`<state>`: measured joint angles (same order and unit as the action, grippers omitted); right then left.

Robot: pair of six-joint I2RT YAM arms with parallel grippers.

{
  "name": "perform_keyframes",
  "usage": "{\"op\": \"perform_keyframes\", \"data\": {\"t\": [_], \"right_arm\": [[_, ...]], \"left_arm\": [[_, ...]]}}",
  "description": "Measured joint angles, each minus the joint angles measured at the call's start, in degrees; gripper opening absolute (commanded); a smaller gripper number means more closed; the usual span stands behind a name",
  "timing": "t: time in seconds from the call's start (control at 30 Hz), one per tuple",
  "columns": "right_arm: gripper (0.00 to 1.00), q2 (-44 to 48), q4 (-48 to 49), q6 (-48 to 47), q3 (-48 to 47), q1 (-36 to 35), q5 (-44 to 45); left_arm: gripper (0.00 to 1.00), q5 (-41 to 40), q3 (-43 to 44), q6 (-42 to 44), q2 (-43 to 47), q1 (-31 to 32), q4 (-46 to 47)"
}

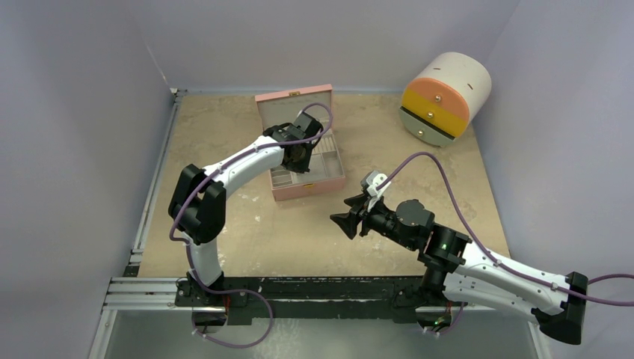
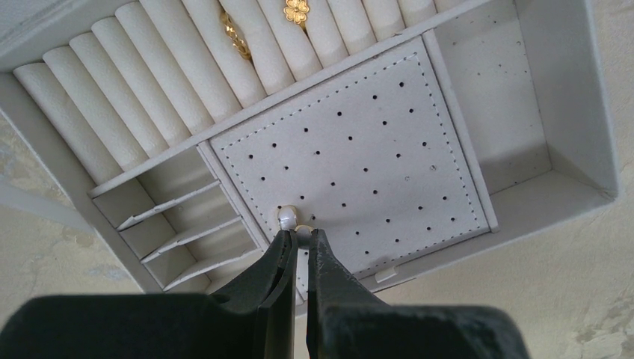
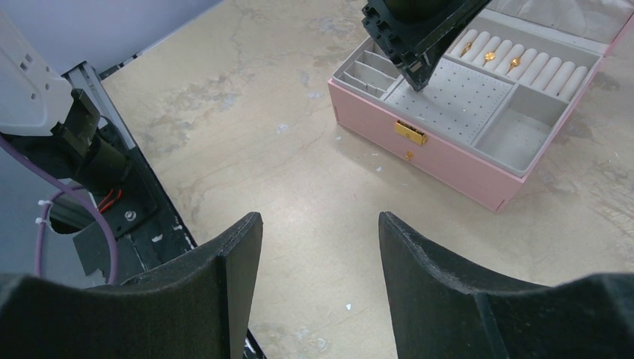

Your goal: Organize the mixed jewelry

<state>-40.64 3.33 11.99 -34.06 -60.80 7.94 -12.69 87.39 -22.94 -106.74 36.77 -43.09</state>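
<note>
My left gripper (image 2: 300, 233) is over the open pink jewelry box (image 1: 318, 187), its tips down on the perforated white stud pad (image 2: 374, 142). Its jaws are closed on a tiny gold-coloured stud (image 2: 303, 229), with a pale pearl-like bead (image 2: 287, 217) right beside the tips. Three gold pieces (image 2: 234, 35) (image 2: 296, 10) sit between the white ring rolls; the right wrist view shows three gold pieces there (image 3: 490, 55). My right gripper (image 3: 320, 224) is open and empty, hovering above bare table in front of the box (image 3: 448, 153). No large thin hoop is in view.
The box lid (image 1: 293, 105) stands open at the back. A cylindrical drawer unit with orange and yellow fronts (image 1: 445, 97) lies at the back right. Small slot compartments (image 2: 179, 217) and an open side compartment (image 2: 501, 97) flank the pad. The rail edge (image 3: 142, 217) is near my right gripper.
</note>
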Motion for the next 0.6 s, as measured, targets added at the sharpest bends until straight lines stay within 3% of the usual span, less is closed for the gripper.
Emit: {"op": "perform_keyframes", "data": {"t": [0.6], "right_arm": [[0.61, -0.2, 0.0, 0.0, 0.0, 0.0, 0.0]], "left_arm": [[0.0, -1.0, -0.1, 0.0, 0.0, 0.0, 0.0]]}}
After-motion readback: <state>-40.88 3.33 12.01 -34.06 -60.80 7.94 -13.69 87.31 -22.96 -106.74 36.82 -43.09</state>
